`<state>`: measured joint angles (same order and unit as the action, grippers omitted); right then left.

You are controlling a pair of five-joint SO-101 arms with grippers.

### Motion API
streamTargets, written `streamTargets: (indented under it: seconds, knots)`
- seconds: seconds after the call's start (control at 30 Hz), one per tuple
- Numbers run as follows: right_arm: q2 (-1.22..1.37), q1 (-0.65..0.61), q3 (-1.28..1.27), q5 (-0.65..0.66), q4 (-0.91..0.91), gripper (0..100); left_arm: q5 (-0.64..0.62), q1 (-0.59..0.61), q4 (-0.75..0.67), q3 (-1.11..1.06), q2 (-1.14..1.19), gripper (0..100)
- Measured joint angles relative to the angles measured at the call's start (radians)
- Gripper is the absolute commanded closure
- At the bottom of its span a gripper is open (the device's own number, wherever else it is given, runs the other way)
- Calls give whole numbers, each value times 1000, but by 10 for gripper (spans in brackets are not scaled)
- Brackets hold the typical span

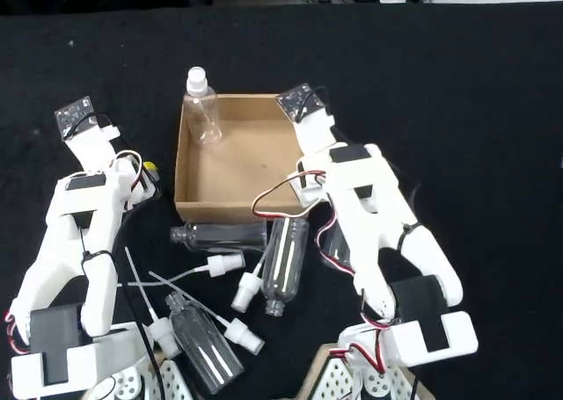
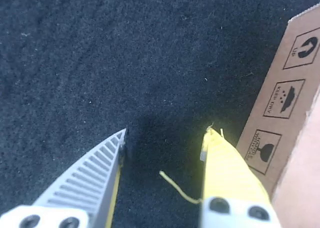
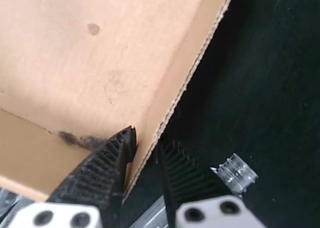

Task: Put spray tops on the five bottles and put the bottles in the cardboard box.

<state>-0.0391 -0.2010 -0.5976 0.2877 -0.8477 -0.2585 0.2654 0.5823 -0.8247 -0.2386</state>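
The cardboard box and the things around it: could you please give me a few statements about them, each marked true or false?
1. A capped bottle leans at a back corner of the cardboard box. True.
2. The left gripper holds a spray top. False: it is open and empty over the black table, beside the box.
3. The right gripper has one finger inside the box and one outside, with the wall between them. True.
4. Every bottle in front of the box has its top on. False: the lying bottle has a bare neck, and a loose spray top lies next to it.
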Motion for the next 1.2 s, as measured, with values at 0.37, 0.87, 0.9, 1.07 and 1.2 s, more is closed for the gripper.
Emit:
streamTargets:
  seconds: [0.37,0.87,0.9,1.07,1.2]
  knots:
    - [-110,2,-101,37,0,988,0,0,0,0,0,787]
    - [-146,2,-138,114,-2,967,0,0,0,0,0,787]
    - [-146,2,-138,103,-2,941,0,0,0,0,0,787]
    - [-146,0,-138,26,-2,783,0,0,0,0,0,787]
    - [-146,0,-138,0,-9,769,0,0,0,0,0,787]
